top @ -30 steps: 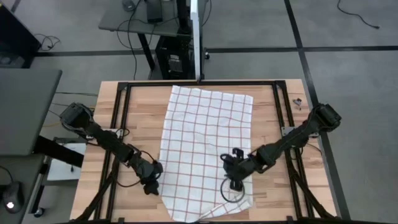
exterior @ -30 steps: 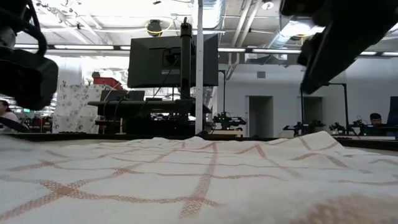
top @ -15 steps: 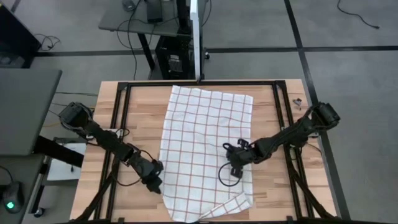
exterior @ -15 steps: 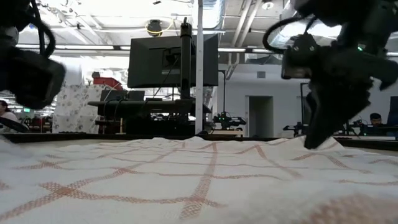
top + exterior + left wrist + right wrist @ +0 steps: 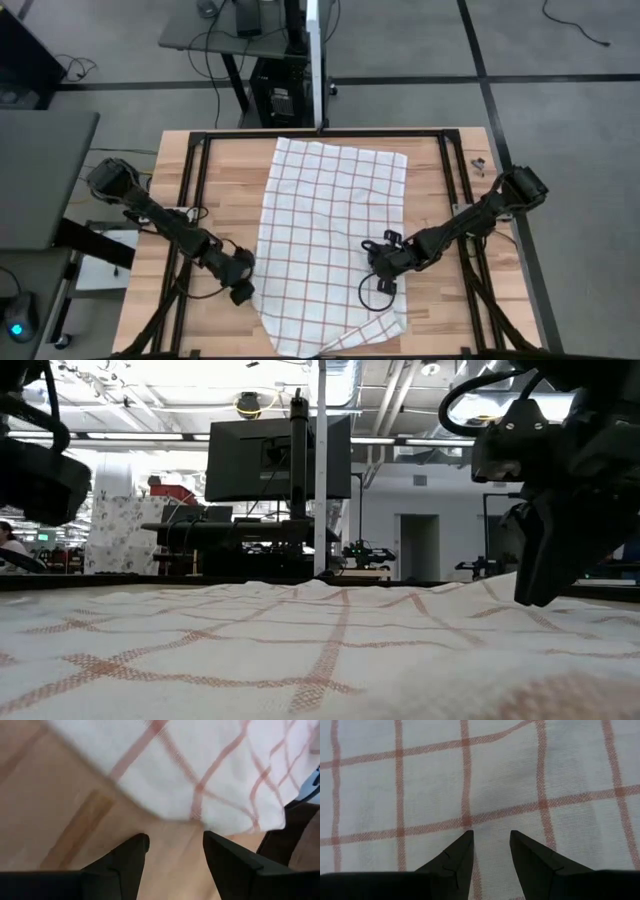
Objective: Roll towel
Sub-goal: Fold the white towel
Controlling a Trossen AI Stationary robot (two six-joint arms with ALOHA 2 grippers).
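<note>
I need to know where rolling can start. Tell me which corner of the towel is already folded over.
It is the near corner on the right arm's side of the towel: its flap is turned up, just below the right gripper. The others lie flat.

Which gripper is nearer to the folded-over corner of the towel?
Right. The right gripper hangs open over the towel, just up from the folded corner. The left gripper, also open, is off the towel's opposite edge, over bare table.
</note>
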